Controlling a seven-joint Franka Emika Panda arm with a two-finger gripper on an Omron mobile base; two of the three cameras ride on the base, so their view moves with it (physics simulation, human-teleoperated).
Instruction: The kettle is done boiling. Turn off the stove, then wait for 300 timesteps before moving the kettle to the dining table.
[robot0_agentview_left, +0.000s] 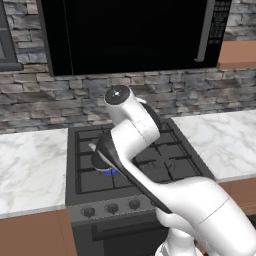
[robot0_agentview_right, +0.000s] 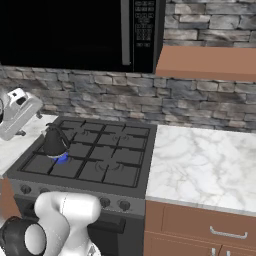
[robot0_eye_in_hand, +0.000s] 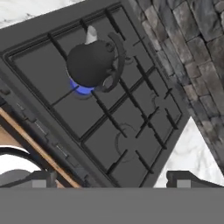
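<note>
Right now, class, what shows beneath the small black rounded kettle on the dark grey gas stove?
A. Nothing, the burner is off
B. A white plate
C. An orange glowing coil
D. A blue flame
D: a blue flame glows under the small black kettle on the front-left burner of the dark grey gas stove.

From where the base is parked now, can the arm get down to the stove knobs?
Probably yes. The knobs sit on the stove front just ahead of the base, nothing stands before them, and the open gripper hovers above the grates, beside the kettle over its blue flame.
</note>
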